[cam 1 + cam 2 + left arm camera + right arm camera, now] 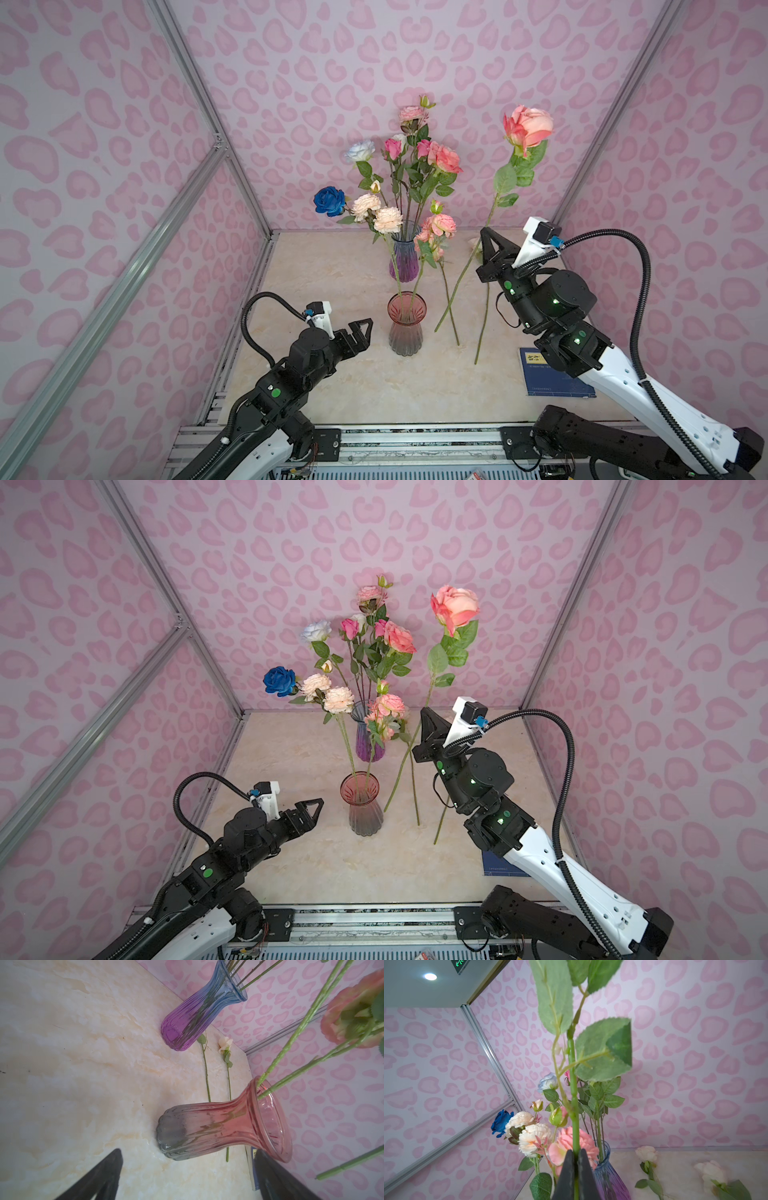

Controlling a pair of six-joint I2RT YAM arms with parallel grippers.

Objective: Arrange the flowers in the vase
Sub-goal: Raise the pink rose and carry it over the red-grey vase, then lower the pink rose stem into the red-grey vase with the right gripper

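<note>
You are holding one coral-pink rose on a long green leafy stem upright in the right pincer. Its jaws are pinching tight on the lower stem, and the head is standing high over the right side of the pale marbled tabletop. Most of the other flowers are standing in the blue-to-purple ribbed glass vase at the back. Two stems are leaning in the pink-to-grey ribbed glass vase in front of it. A few loose stems are lying on the tabletop just right of the vases. The left pincer is hovering near the pink-to-grey vase, jaws spread wide and holding nothing.
</note>
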